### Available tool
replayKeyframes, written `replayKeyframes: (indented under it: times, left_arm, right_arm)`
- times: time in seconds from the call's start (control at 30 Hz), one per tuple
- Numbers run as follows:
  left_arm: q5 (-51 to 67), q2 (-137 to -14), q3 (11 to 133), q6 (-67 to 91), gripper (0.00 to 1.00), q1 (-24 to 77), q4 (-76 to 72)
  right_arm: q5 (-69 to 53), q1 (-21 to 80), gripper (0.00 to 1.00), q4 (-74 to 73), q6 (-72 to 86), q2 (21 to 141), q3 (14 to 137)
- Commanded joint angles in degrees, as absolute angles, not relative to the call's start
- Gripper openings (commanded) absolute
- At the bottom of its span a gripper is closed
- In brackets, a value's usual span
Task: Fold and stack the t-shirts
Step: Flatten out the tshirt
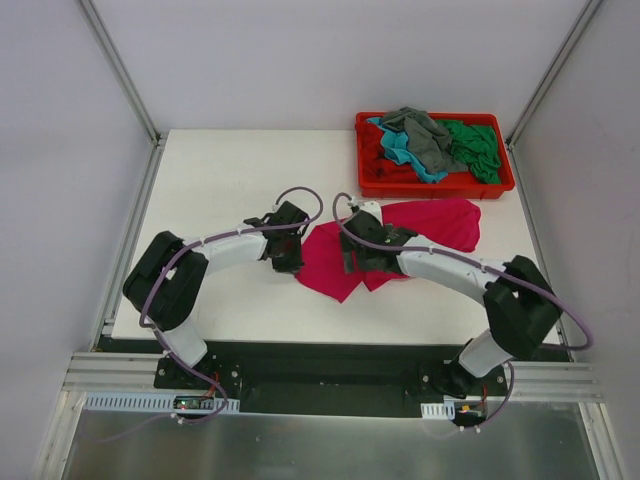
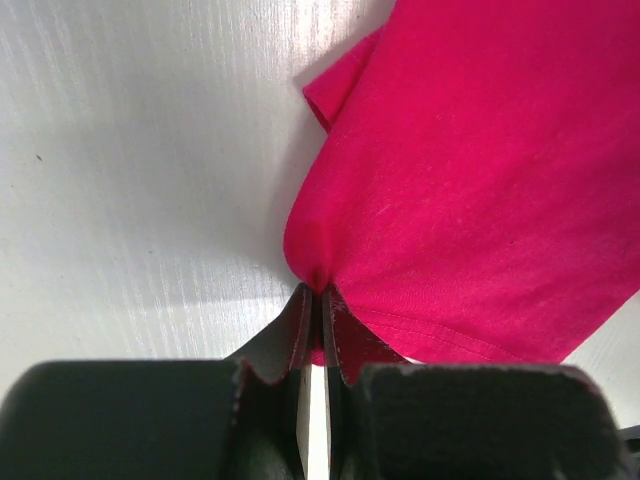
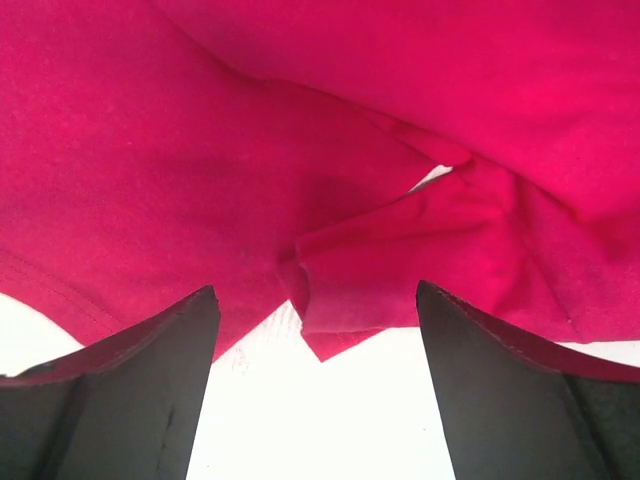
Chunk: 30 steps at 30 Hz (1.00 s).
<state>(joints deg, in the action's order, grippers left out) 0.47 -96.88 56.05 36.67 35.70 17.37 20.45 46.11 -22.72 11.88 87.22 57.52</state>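
Observation:
The large magenta-pink t-shirt (image 1: 420, 230) lies crumpled on the white table (image 1: 230, 180) in front of the tray. My left gripper (image 1: 290, 262) is shut on the shirt's left edge; the left wrist view shows the cloth (image 2: 470, 190) pinched between the closed fingers (image 2: 318, 292). My right gripper (image 1: 352, 258) is open over the shirt's middle-front part; in the right wrist view a folded corner of the shirt (image 3: 380, 270) lies between the spread fingers (image 3: 312, 300), not held. Grey (image 1: 425, 135), teal (image 1: 400, 150), green (image 1: 478, 148) and dark red (image 1: 375, 155) shirts lie heaped in the tray.
The red plastic tray (image 1: 435, 186) stands at the back right of the table. Metal frame posts (image 1: 120, 70) rise at the table's back corners, and white walls close in on both sides.

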Motion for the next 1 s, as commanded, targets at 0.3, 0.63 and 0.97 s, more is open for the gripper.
replayKeyframes:
  times: [0.3, 0.63, 0.97]
  left_arm:
    - [-2.02, -93.43, 54.93, 35.07, 0.00, 36.21, 19.60]
    - [-6.15, -89.83, 53.53, 34.28, 0.00, 36.21, 19.77]
    - [-13.08, -83.41, 54.22, 34.37, 0.00, 36.04, 22.41]
  right_arm:
    - [35.25, 49.75, 0.56, -31.29, 23.82, 95.98, 62.49]
    - [36.91, 49.57, 0.10, -29.10, 23.29, 92.21, 57.23]
    - [44.11, 48.96, 0.01, -28.30, 20.14, 73.06, 47.21]
